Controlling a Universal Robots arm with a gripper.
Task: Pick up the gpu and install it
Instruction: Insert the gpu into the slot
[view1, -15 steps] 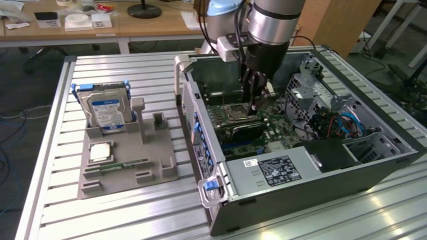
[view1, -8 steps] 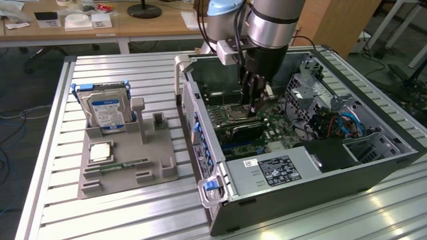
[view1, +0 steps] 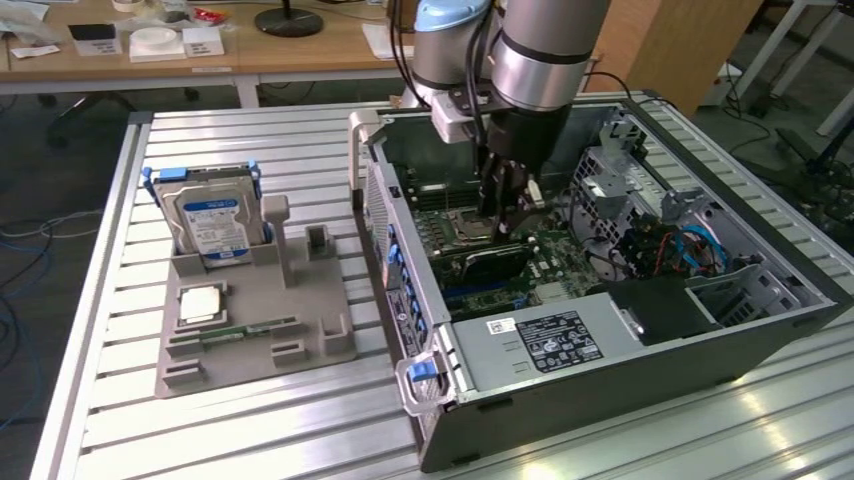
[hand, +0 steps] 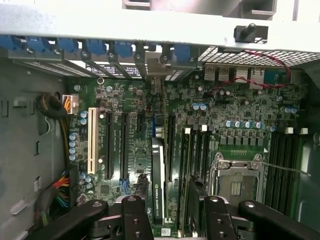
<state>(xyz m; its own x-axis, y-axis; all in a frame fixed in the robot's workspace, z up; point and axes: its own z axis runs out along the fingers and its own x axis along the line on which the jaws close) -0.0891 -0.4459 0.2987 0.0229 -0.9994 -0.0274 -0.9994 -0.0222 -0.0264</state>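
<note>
The gpu (view1: 483, 262) is a thin black card standing on edge in a slot of the motherboard (hand: 115, 100), inside the open computer case (view1: 627, 340). In the wrist view the gpu (hand: 158, 186) appears edge-on, and its metal bracket end (hand: 154, 75) meets the case's rear wall. My gripper (view1: 505, 230) reaches down into the case right over the card. The gripper (hand: 167, 220) is open, with a black finger (hand: 136, 215) on either side of the card's top edge. A gap shows between the card and the other finger (hand: 202, 210).
A grey fixture (view1: 254, 350) on the slatted aluminium table at the exterior view's left holds a silver hard drive (view1: 214, 225), a processor chip (view1: 203, 303) and a green memory stick (view1: 254, 330). The processor socket (hand: 235, 185) lies close to the card, and cable bundles lie off at the case's side.
</note>
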